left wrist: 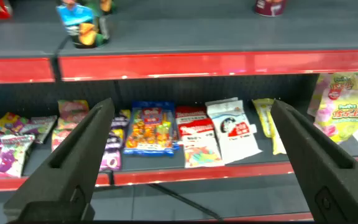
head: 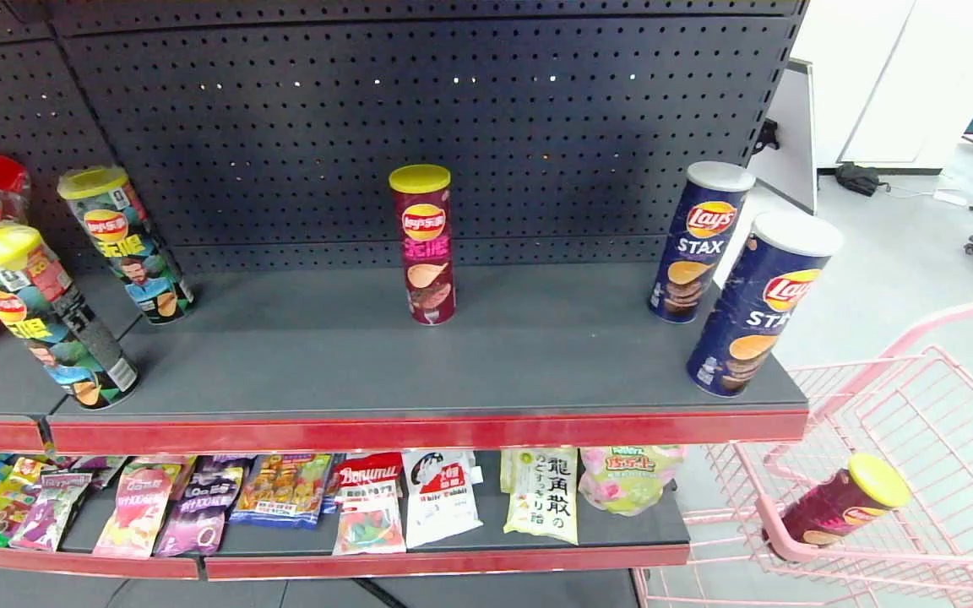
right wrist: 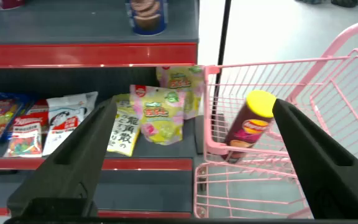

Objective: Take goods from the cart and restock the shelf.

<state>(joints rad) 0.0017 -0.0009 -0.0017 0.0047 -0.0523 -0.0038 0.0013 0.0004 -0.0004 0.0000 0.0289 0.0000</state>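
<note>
Two red-edged dark shelves point(head: 453, 363) and grey floor point(head: 875, 279) face us; a maroon, yellow-lidded can point(head: 841, 502) leans in the pink cart point(head: 943, 323), with the left gripper point(left wrist: 191, 106) and right gripper point(right wrist: 194, 104) spread.

L gripper point(left wrist: 191, 104): two fingers point(left wrist: 73, 162), matte dark grey to black plastic. Long wedge shape, wide at the base, tapering to blunt narrow tips. Outer edges bevelled, inner faces flat. A shallow rectangular recess runs along each finger's upper face, w/ a small round hole near the base end.

R gripper point(right wrist: 194, 102): same build. Its fingers point(right wrist: 316, 155) are dark grey, wedge-tapered, w/ the same recessed strip and a faint sheen along the edges.
</note>
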